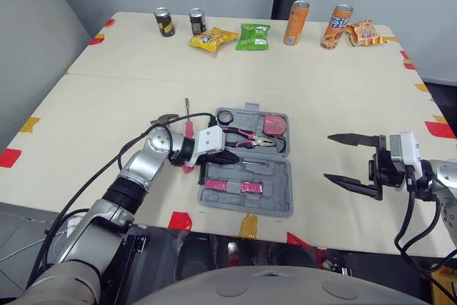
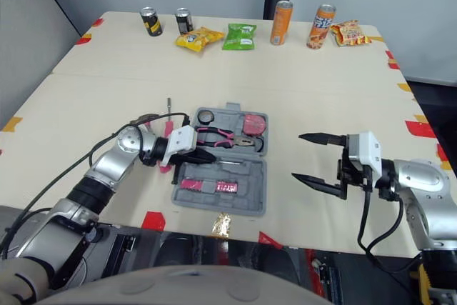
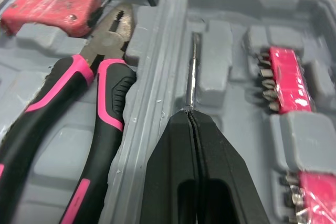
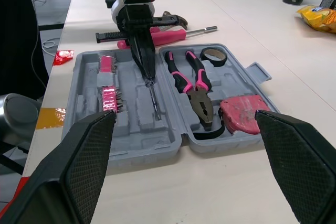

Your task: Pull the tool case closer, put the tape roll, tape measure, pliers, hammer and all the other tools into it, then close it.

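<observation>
grey tool case point(image 1: 280, 183) lies open on the table point(image 1: 107, 105), close to the robot's edge, so the pull looks done. far half holds the tape roll point(image 1: 225, 116), the red tape measure point(image 1: 273, 125) and the pink-and-black pliers point(image 1: 246, 137), each in its moulded slot. near half holds two pink bit racks point(image 1: 232, 186). left hand point(image 1: 228, 156) is over the near half, fingers pressed together on a thin steel tool point(image 3: 192, 72), whose shaft points down into a long groove just beside the hinge; can't tell if it is fully seated. right hand point(image 1: 330, 156) hangs above bare table on the right of the case, well apart from it, fingers wide apart, holding nothing. not yet in: the hammer point(image 1: 166, 117) and a pink-handled screwdriver point(image 1: 188, 128), both on the table just beside the case on its left, partly hidden by the left arm. judgement: past halfway; left to do are release of the thin tool, the two loose tools, then the lid. surface is a pale, smooth tabletop with red and yellow tape marks point(image 1: 180, 221) along its edges. at the far edge, unrelated: two dark cans point(image 1: 165, 21), two orange cans point(image 1: 295, 23), snack bags point(image 1: 253, 36). grey walls behind, dark vertical strip between them.
</observation>
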Tool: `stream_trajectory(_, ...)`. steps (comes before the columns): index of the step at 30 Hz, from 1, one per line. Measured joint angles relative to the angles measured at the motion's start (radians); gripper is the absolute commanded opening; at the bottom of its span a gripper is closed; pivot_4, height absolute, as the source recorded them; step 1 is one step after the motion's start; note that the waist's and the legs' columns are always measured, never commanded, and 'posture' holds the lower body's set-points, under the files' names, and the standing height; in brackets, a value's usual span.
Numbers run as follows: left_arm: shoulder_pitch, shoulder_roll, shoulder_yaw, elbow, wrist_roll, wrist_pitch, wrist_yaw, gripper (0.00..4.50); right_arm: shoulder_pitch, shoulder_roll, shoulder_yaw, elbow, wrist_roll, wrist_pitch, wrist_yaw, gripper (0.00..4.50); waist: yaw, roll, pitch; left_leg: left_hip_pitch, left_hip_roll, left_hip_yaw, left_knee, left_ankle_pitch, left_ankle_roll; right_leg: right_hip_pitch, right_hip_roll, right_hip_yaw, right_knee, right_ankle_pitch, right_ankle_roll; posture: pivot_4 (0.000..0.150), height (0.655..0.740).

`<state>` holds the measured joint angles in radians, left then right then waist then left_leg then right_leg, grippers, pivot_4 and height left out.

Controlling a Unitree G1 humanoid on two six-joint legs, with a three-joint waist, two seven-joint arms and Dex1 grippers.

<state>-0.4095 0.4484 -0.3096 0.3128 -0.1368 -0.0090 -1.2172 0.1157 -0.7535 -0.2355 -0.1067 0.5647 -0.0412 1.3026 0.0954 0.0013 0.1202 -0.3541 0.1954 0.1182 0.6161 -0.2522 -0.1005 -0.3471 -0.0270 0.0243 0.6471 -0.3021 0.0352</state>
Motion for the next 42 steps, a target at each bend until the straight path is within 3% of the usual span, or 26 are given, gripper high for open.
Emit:
stream_trajectory(4, 0.025, -0.01, 0.133, -0.101, -0.144, 0.073, 0.034, 0.04, 0.023, 0.033, -0.009, 0.027, 0.007, 0.006, -0.029, 4.5, 0.0, 0.0, 0.0, -0.004, 0.0, -0.001, 0.0, 0.0, 0.0, -0.003, 0.0, -0.001, 0.0, 0.0, 0.0, 0.15, 0.7385)
stream_trajectory(9, 0.112, 0.049, 0.356, -0.257, -0.28, 0.183, 0.157, 0.04, 0.079, 0.09, -0.054, 0.121, 0.003, -0.009, -0.078, 4.5, -0.008, 0.0, 0.0, -0.004, 0.0, -0.001, 0.0, 0.0, 0.0, -0.003, 0.0, -0.001, -0.002, 0.0, 0.0, 0.15, 0.7385)
stream_trajectory(12, 0.228, 0.071, 0.459, -0.29, -0.327, 0.222, 0.214, 0.81, 0.091, 0.115, -0.09, 0.182, -0.004, -0.038, -0.114, 4.5, -0.013, 0.0, 0.0, -0.004, 0.0, -0.001, 0.0, 0.0, 0.0, -0.003, 0.0, -0.002, -0.004, 0.0, 0.0, 0.15, 0.7385)
stream_trajectory(22, 0.566, 0.103, 0.826, -0.338, -0.39, 0.206, 0.366, 4.44, 0.151, 0.143, -0.246, 0.3, -0.001, -0.069, -0.209, 4.5, -0.025, -0.001, 0.001, -0.004, 0.001, -0.004, -0.001, -0.001, 0.003, -0.001, 0.0, -0.003, -0.008, 0.0, 0.0, 0.15, 0.7385)
stream_trajectory(27, 0.703, 0.077, 0.94, -0.187, -0.397, 0.128, 0.379, 4.48, 0.2, 0.158, -0.311, 0.33, 0.005, -0.071, -0.263, 4.5, -0.044, -0.001, 0.001, 0.003, 0.001, -0.002, -0.007, -0.002, 0.005, 0.004, 0.0, -0.003, -0.014, 0.0, 0.0, 0.15, 0.7385)
stream_trajectory(32, 0.732, 0.044, 0.951, -0.131, -0.397, 0.09, 0.402, 4.48, 0.224, 0.178, -0.337, 0.336, 0.007, -0.069, -0.291, 4.5, -0.046, -0.002, 0.002, 0.005, 0.003, -0.002, -0.007, -0.004, 0.013, 0.007, -0.002, -0.003, -0.015, 0.0, 0.0, 0.15, 0.7385)
stream_trajectory(42, 0.723, -0.026, 0.91, -0.292, -0.411, 0.15, 0.544, 4.48, 0.213, 0.171, -0.321, 0.244, 0.007, -0.02, -0.303, 4.5, -0.056, -0.001, 0.003, 0.004, 0.003, -0.002, -0.006, -0.004, 0.013, 0.007, -0.002, -0.003, -0.015, 0.001, 0.001, 0.15, 0.7385)
